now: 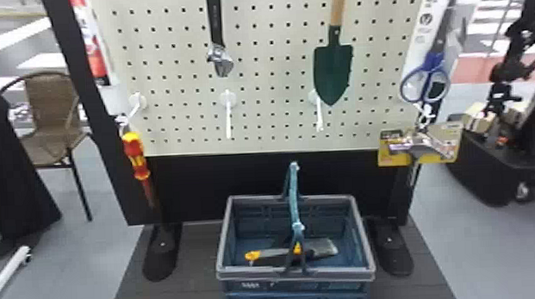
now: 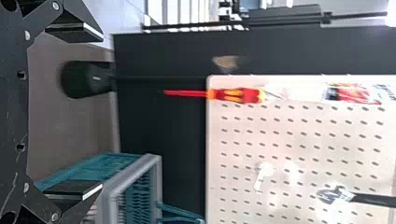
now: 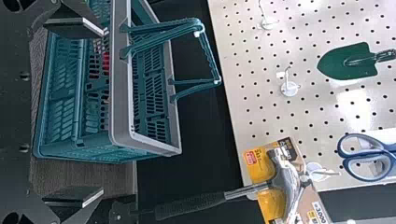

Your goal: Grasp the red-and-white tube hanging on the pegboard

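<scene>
The red-and-white tube (image 1: 87, 38) hangs at the pegboard's (image 1: 270, 125) upper left edge, beside the black frame post; its top is cut off. In the left wrist view the tube (image 2: 351, 94) lies along the board's edge, beyond a red-and-yellow screwdriver (image 2: 229, 95). My left gripper (image 2: 74, 109) is open and holds nothing, well short of the board and the tube. My right gripper (image 3: 77, 112) is also open and holds nothing, hovering by the blue basket (image 3: 121, 93).
On the pegboard hang a wrench (image 1: 218, 54), a green trowel (image 1: 332, 66), blue scissors (image 1: 427, 77), a carded hammer (image 1: 421, 142) and the screwdriver (image 1: 135, 159). Bare white hooks (image 1: 227, 105) stick out. The basket (image 1: 295, 270) with tools sits below. A wicker chair (image 1: 52, 117) stands left.
</scene>
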